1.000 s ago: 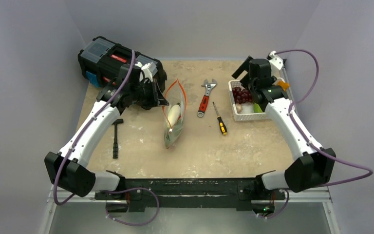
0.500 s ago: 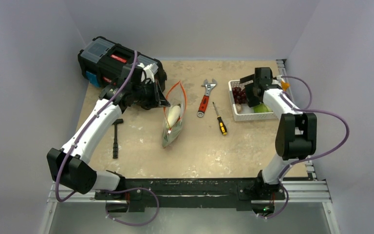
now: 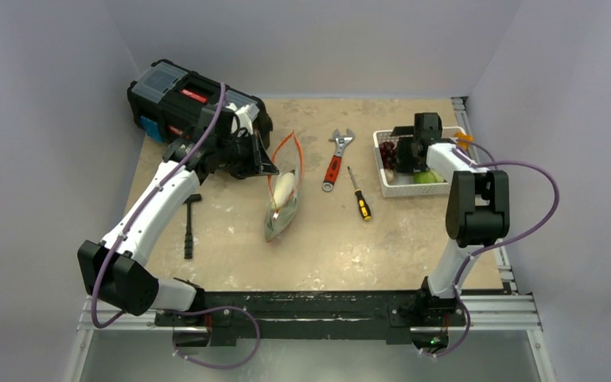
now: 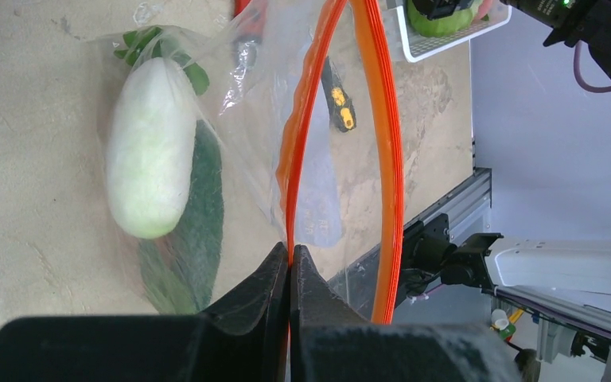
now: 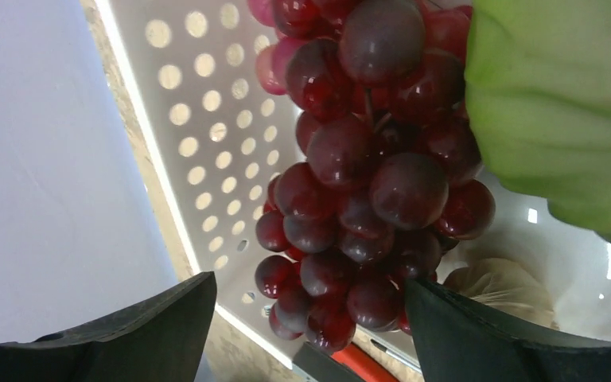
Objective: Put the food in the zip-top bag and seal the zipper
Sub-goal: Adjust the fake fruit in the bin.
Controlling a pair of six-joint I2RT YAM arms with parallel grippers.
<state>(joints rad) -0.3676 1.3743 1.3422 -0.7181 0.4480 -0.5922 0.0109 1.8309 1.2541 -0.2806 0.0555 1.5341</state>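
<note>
Right wrist view: the right end effector [image 5: 309,282] gapes empty over the grape bunch [image 5: 358,199], and an off-centre squeeze could pop it loose; the left end effector [image 4: 290,255] pinches the zipper [image 4: 386,159].

The clear bag [image 3: 278,215] lies on the table [image 3: 350,247] with its orange zipper [image 4: 387,159] gaping open, a white radish [image 4: 149,147] and dark leafy greens [image 4: 199,208] inside, while purple grapes [image 5: 358,183] and a green cabbage [image 5: 557,103] sit in the basket [image 5: 207,143].

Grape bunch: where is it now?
Top view: the grape bunch sits in the white basket at far right, beside the green cabbage; the open right hand flanks it.
</note>
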